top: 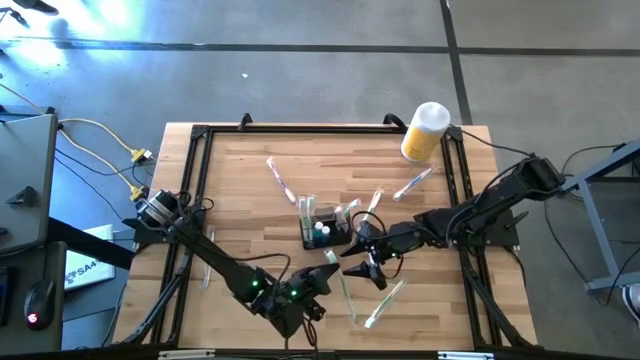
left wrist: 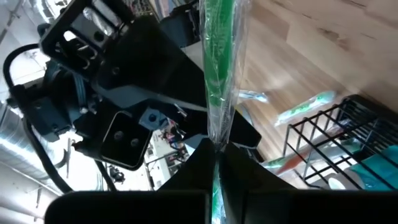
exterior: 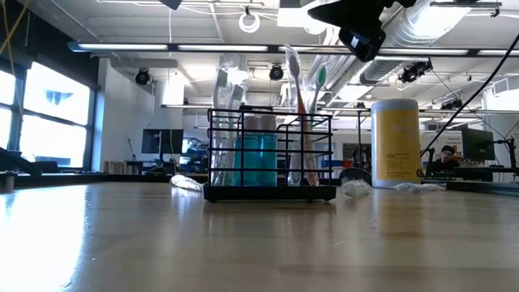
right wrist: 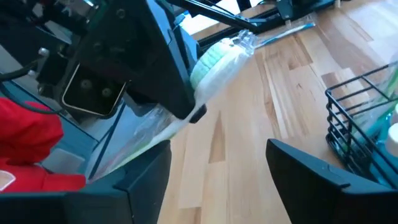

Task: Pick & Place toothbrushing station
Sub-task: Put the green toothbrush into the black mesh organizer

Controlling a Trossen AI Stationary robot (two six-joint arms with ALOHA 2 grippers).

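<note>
The black wire-mesh caddy (top: 325,229) stands on its base mid-table, with toothbrushes and a teal tube upright in it (exterior: 272,158). My left gripper (top: 322,278), near the table's front edge, is shut on a green toothbrush in a clear wrapper (left wrist: 217,74). My right gripper (top: 366,274) is open just right of it. In the right wrist view (right wrist: 217,177) the wrapped brush (right wrist: 214,62) passes by one of its fingers (right wrist: 146,177). I cannot tell whether they touch. My left gripper pinches the wrapped green toothbrush between its two fingers, partway along its length (left wrist: 214,163). The brush lies crosswise to the fingers, sticking out on both sides of them. Its pale green head (right wrist: 214,59) is past the hold, lifted clear of the table.
Several loose wrapped toothbrushes lie on the wooden table, three toward the far side (top: 280,180) (top: 412,185), one near the front (top: 385,305) (top: 346,292) and one at the left. A yellow cylinder with a white lid (top: 425,130) stands at the far right corner. Black frame rails (top: 195,180) run along the table's edges.
</note>
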